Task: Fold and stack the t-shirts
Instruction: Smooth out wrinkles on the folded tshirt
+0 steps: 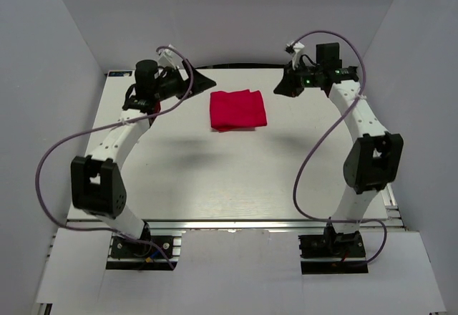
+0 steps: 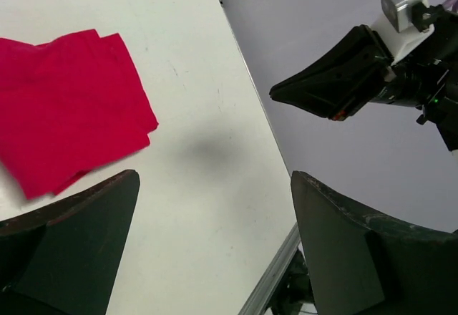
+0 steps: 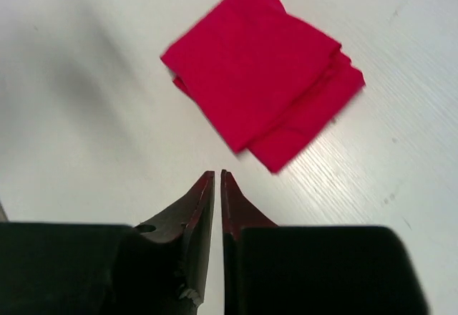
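Note:
The red t-shirt (image 1: 237, 109) lies folded into a small rectangle on the white table at the far middle. It also shows in the left wrist view (image 2: 68, 107) and the right wrist view (image 3: 261, 71). My left gripper (image 1: 204, 81) hovers to its left, raised above the table, jaws wide open and empty (image 2: 215, 215). My right gripper (image 1: 284, 86) hovers to its right, also raised, jaws shut with nothing between them (image 3: 217, 175). In the left wrist view my right gripper (image 2: 286, 91) shows across the table. No white label shows.
Grey walls enclose the white table (image 1: 229, 179) on the left, right and back. A metal rail (image 1: 236, 223) runs along the near edge. Purple cables (image 1: 50, 157) loop from both arms.

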Action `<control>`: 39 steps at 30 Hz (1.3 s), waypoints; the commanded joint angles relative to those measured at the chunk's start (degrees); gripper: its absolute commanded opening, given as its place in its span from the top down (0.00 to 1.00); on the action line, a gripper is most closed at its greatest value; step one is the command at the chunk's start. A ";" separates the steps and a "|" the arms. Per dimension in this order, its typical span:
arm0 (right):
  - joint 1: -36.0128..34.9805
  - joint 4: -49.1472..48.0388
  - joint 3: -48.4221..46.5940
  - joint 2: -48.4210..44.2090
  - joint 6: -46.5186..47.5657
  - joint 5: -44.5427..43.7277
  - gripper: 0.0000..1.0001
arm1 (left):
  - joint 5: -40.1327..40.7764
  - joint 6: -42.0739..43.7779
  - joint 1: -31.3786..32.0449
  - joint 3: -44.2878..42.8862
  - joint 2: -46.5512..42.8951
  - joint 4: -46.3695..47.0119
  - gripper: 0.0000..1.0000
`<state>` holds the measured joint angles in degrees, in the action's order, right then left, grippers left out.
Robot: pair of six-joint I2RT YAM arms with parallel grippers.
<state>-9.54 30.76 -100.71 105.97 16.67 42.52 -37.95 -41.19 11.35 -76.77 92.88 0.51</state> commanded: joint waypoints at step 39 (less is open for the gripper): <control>1.72 3.52 26.52 -34.42 1.45 -18.17 0.11 | 1.57 5.42 4.29 19.82 -31.62 -7.63 0.02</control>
<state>-8.21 37.08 -75.40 73.80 20.14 25.36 -36.84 -36.40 15.40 -56.60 63.24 -6.50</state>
